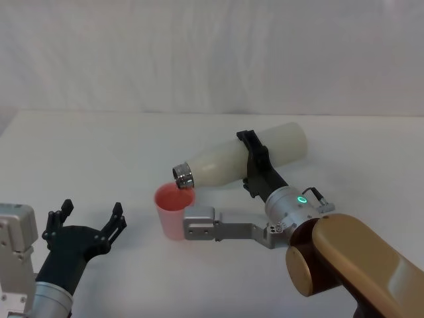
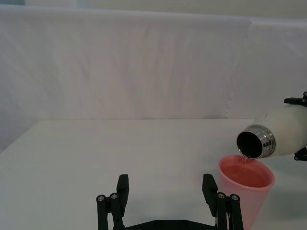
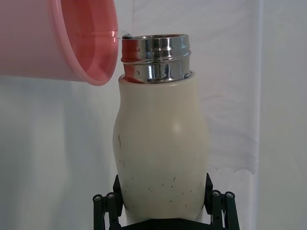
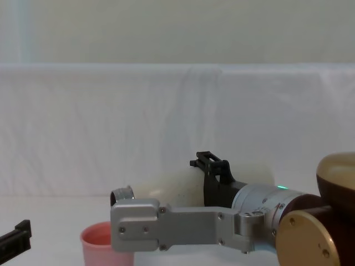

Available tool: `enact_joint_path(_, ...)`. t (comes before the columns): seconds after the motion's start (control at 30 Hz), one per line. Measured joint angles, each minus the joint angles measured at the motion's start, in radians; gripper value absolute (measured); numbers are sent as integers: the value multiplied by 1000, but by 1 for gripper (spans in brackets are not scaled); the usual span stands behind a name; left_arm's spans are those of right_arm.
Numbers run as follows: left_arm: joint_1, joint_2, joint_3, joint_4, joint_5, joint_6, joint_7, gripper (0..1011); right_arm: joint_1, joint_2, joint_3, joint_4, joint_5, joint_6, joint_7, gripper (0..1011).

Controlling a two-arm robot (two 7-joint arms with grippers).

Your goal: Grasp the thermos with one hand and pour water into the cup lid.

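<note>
The right hand has its fingers clamped on the thermos, tipped beyond them over the cup lid; tilt slowly, keeping the neck above the rim. Left hand idles, fingers apart.

thermos neck over cup lid mouth, bare table around

Black right pincer, silver wrist with green light, bronze-brown arm.
</note>
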Motion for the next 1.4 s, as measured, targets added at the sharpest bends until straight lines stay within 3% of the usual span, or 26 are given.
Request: enact_joint_path(1.4,0,0,0,0,0,0,0,1001,7,9,-6,-6,-13,1,8,953)
